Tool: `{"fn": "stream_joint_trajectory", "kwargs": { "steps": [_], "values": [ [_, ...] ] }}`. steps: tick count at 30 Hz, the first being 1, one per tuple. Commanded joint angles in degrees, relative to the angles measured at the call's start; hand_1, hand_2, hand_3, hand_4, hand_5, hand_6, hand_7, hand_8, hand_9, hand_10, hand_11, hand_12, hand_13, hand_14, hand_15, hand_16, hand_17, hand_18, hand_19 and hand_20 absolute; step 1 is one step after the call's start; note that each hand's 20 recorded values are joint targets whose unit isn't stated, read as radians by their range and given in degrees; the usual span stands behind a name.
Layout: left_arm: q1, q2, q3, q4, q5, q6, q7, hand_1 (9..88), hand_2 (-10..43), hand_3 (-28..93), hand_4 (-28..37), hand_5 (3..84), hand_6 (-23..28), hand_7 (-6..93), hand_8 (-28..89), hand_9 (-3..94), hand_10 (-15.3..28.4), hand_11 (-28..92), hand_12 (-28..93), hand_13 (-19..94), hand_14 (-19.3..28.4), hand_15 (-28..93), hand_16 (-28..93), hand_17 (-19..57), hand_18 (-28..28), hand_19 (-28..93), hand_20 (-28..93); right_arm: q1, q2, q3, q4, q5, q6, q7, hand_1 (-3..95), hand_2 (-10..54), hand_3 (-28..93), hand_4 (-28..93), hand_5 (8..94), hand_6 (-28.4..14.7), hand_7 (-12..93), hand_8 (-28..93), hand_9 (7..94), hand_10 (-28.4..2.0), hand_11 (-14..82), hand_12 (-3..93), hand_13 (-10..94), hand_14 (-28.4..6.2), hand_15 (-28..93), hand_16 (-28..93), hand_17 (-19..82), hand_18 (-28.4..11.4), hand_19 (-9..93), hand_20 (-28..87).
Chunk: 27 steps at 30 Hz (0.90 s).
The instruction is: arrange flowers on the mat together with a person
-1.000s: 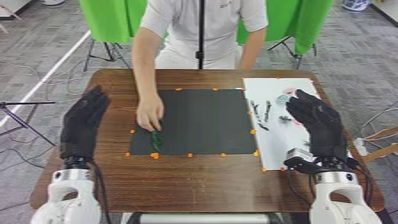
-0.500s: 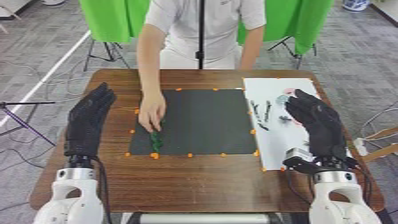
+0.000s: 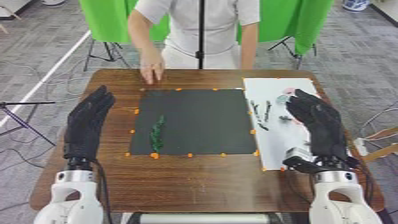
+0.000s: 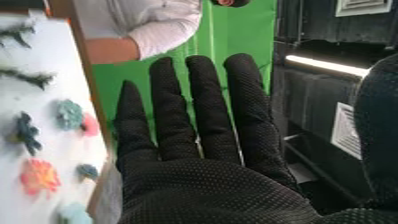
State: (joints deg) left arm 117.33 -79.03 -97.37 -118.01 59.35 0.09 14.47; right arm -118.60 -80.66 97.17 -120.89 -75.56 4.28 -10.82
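Note:
In the head view, my left hand [image 3: 87, 122] stands at the left of the dark mat [image 3: 200, 122], fingers straight. My right hand [image 3: 318, 120] is held over the white sheet's right part, open and empty. A green sprig [image 3: 157, 135] lies on the mat's left side, upright in view. A person's hand [image 3: 152, 67] is at the table's far edge, beyond the mat and apart from the sprig. In the right wrist view my right hand [image 4: 213, 185] has straight fingers; beside it flowers, among them a coral one [image 4: 39, 177] and a teal one [image 4: 69, 114], lie on white.
The white sheet [image 3: 271, 150] right of the mat bears dark sprigs [image 3: 266, 110] and flowers [image 3: 289, 91]. Orange marks [image 3: 155, 156] line the mat's edges. A small white-and-black part of my arm [image 3: 298, 153] sits close to my right wrist.
The person's hand has let go of the green sprig and drawn back to the far table edge; the sprig stays on the mat. My left hand has shifted slightly; my right hand looks still.

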Motion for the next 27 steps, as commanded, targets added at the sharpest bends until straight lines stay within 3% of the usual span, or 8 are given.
{"fn": "stream_joint_trajectory", "kwargs": {
  "steps": [1,4,10,14,18,21,26,27],
  "values": [
    [1.60,-0.48,-0.49,0.44,0.51,0.89,-0.49,29.8,-5.9,64,-18.1,43.8,4.0,12.7,-6,40.3,12.3,14,15,31,14.5,8,2,8.0,8.1,2,18,-1.27,6.40,2.68,-4.69,-23.98,15.35,6.98,25.9,-9.5,71,-28,53.9,0.7,22,-13,57.9,-13.4,12.9,15.9,51,-12.7,18,27,15,-17.3,38,37],
    [1.87,-0.54,-0.52,0.45,0.79,0.97,-0.68,29.7,-6.1,64,-18.0,43.8,4.0,12.8,-6,40.3,12.3,14,15,32,14.7,8,2,7.9,8.1,2,18,-1.65,9.42,5.78,-5.73,-38.10,16.16,14.39,30.3,-9.5,71,-28,57.3,2.0,23,-14,63.6,-12.7,16.1,16.6,55,-11.4,23,27,16,-17.4,45,39],
    [1.75,-0.37,-0.40,0.49,1.51,0.66,-0.89,29.6,-6.3,64,-18.0,43.8,4.0,12.9,-6,40.5,12.4,14,15,32,14.9,8,2,7.8,8.1,2,18,-2.69,13.54,10.53,-6.07,-55.21,6.74,29.16,36.6,-9.5,75,-28,55.4,2.0,23,-14,64.9,-12.2,17.1,17.3,57,-10.2,27,25,17,-16.9,47,38],
    [1.87,-0.35,-0.51,0.45,1.56,0.47,-1.07,29.6,-6.4,64,-18.0,43.7,3.9,12.8,-6,40.5,12.4,14,15,32,14.9,8,2,7.7,8.1,2,18,-4.28,13.93,14.29,-6.05,-59.89,-5.74,31.98,37.8,-9.5,75,-28,54.6,1.7,21,-14,64.9,-12.1,17.4,17.5,57,-10.0,28,25,17,-16.9,49,38],
    [1.95,-0.41,-0.86,0.54,1.04,-0.42,-1.04,29.6,-6.5,64,-17.9,43.6,3.9,12.8,-6,40.5,12.4,14,15,32,15.0,8,2,7.6,8.2,2,17,-4.36,14.70,14.54,-3.88,-61.10,-10.61,32.36,34.8,-9.5,72,-28,51.6,0.8,18,-12,63.8,-12.5,17.1,17.7,57,-10.4,30,25,17,-17.2,49,38],
    [1.94,-0.24,-0.92,0.51,1.24,-0.36,-1.34,29.5,-6.9,64,-17.7,43.6,3.9,12.7,-6,40.5,12.4,14,15,32,14.9,8,2,7.5,8.1,2,17,-3.92,15.12,13.27,-2.22,-64.67,-11.61,32.95,39.2,-9.5,59,-28,52.8,0.2,17,-12,65.6,-13.0,17.8,17.7,59,-11.0,35,24,17,-17.6,50,37],
    [1.74,-0.26,-0.77,0.61,1.33,-0.82,-1.71,29.8,-6.9,64,-18.0,43.5,3.9,12.5,-6,40.6,12.4,14,15,32,14.9,8,3,7.3,8.1,2,17,-2.45,16.32,9.96,0.66,-66.04,-10.60,35.23,57.8,-9.5,19,-28,59.5,-0.1,17,-11,73.1,-12.6,19.5,18.3,63,-10.9,42,24,20,-17.6,49,36],
    [1.65,-0.23,-0.73,0.71,1.38,-1.01,-1.86,29.8,-6.8,64,-17.9,43.5,3.9,12.5,-6,40.6,12.4,14,15,32,14.9,8,3,7.3,8.1,2,17,-2.45,16.47,9.45,1.24,-65.99,-10.19,35.78,62.4,-9.5,7,-21,62.2,0.0,17,-11,74.9,-12.7,20.3,18.8,64,-11.0,44,24,21,-17.4,48,36]
  ]
}}
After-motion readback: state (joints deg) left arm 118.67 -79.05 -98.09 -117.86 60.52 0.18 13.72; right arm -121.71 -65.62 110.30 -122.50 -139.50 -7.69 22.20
